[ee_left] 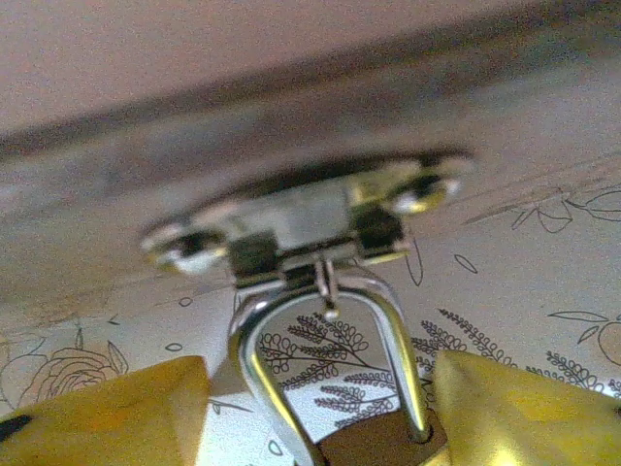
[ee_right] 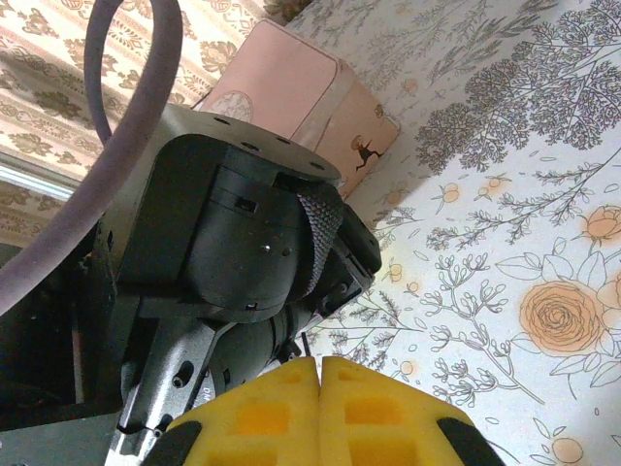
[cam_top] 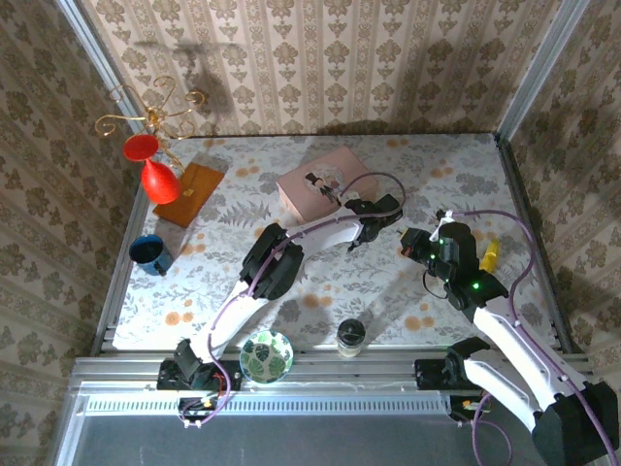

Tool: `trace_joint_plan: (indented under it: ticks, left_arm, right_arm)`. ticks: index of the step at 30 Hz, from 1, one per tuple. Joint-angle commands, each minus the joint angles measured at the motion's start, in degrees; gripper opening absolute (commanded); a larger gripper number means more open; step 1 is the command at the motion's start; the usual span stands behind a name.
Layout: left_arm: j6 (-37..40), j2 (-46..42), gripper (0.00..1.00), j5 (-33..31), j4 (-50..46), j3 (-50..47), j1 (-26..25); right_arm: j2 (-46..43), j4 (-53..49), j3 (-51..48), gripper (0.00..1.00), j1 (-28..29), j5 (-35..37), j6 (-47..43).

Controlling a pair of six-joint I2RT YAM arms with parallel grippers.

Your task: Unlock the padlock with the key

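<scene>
The left arm (cam_top: 275, 260) stretches long across the floral-printed tabletop (cam_top: 194, 282) to the front of the pale pink box (cam_top: 312, 186); its left gripper (ee_left: 320, 403) faces the box's shiny silver metal hasp (ee_left: 301, 218), with blocky yellow fingers (ee_left: 107, 413) apart on either side of the tiny brass-coloured padlock (ee_left: 374, 445), not clearly pinching it; the lock hangs from the hasp by a polished, rounded steel shackle, and the right-hand finger sits just beside its body; the right arm (cam_top: 505, 335) bends inward over the table, and its right gripper (ee_right: 320, 393) hovers close to the right of the left arm's black wrist housing, its yellow moulded pads pressed flat together.
</scene>
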Motion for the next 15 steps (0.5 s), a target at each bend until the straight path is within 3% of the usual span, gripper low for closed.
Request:
trace_joint_plan:
  ticks: [1,5,15]
  left_arm:
    - [-1.09,-0.20,0.57,-1.66,-3.02,-0.17,0.10]
    - [1.69,-1.48,0.50,-0.92,1.25,-2.66,0.21]
    - [4.12,-0.29,0.48,1.51,3.47,-2.61,0.74]
  right_arm:
    - [-0.84,0.42,-0.43,0.00,-0.27,-0.71,-0.62]
    - [-0.80,1.36,-1.47,0.00,-0.27,-0.79,-0.12]
    - [-0.94,2.36,-2.55,0.00,-0.23,-0.93,0.46]
